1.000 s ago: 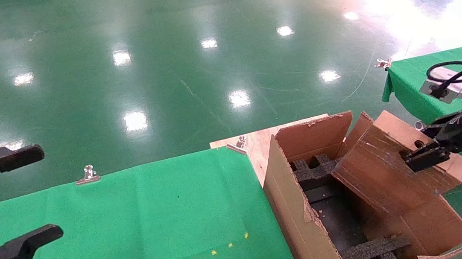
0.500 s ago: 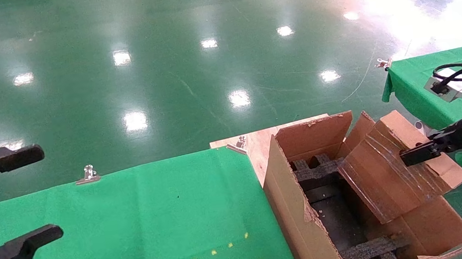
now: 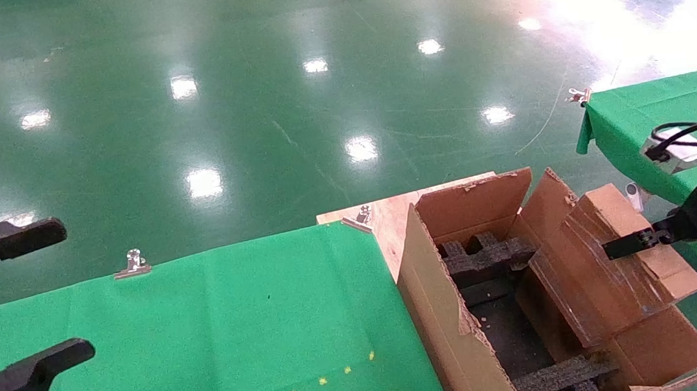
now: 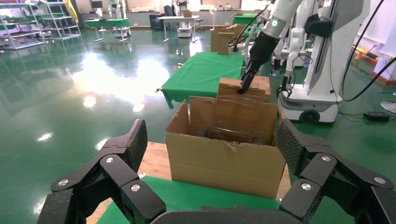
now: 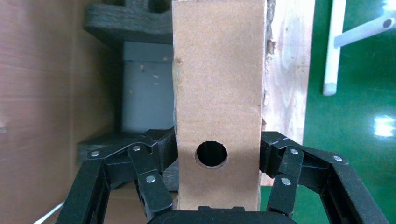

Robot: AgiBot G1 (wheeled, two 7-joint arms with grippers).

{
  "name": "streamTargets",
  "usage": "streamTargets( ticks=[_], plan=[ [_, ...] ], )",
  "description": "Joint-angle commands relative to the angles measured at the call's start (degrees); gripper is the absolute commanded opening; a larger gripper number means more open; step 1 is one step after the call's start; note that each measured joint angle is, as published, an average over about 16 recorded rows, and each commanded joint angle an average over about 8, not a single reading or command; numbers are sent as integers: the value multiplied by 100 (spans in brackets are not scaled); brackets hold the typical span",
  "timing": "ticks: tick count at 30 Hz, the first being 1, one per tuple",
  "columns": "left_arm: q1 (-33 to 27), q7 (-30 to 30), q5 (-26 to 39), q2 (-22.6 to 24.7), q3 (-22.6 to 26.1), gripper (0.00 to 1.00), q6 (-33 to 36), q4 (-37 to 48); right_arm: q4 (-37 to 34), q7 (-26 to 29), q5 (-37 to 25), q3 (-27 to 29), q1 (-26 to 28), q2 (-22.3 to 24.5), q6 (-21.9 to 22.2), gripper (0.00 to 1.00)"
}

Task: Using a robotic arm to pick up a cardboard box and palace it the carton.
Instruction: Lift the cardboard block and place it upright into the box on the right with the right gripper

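Cardboard box (image 3: 608,259), clamped in right end effector (image 5: 215,158), tilts over carton (image 3: 453,327) rim; left end effector (image 3: 10,309) apart.

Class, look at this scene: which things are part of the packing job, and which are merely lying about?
Part of the job:
- small brown taped cardboard box, clamped in the right gripper
- large brown corrugated carton with black foam blocks

Lying about:
- green cloth-covered table
- silver binder clip
- idle left gripper, open over that table
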Motion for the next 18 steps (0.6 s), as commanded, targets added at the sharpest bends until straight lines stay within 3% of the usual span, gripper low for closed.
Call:
streamTargets(
  ticks=[1,18],
  plan=[
    [0,0,0,0,0,100,0,0,24,92,-34,-47,-104,-18,141,0],
    [0,0,0,0,0,100,0,0,-530,435,201,-307,-1129,-599,1143,0]
  ],
)
